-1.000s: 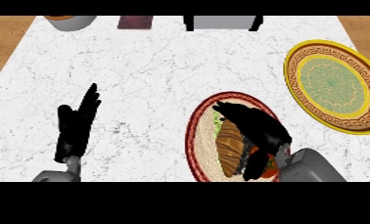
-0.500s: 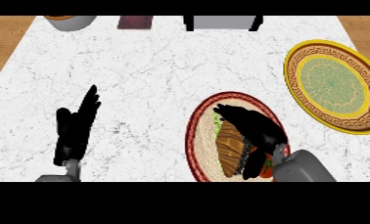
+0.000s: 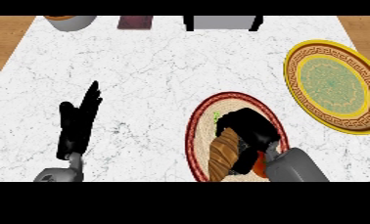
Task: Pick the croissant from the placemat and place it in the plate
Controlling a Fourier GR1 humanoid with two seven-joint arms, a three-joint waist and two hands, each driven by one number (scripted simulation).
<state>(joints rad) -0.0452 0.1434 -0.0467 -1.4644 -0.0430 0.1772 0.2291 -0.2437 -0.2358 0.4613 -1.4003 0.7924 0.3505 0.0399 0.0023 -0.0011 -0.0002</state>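
Where the marble counter (image 3: 180, 61) meets the far edge at eleven o'clock, a grey bowl (image 3: 71, 21) shows only its near rim, its contents too cut off to tell, and just right of it lies a dark maroon item (image 3: 135, 22), then a grey box with black feet (image 3: 222, 22) at twelve o'clock; none of them carries any readable writing. At eight o'clock the left hand (image 3: 76, 125) rests open, fingers straight and pointing away, holding nothing. At five o'clock lies the red-rimmed placemat (image 3: 196, 130), woven and pale inside, and on it the brown croissant (image 3: 223, 154) lies lengthwise. The right hand (image 3: 249, 127) sits over the croissant's far end with its fingers curled down around it, hiding that end. At three o'clock, apart from the placemat, stands the yellow plate (image 3: 329, 83) with a patterned red band and a green centre, nothing lying in it
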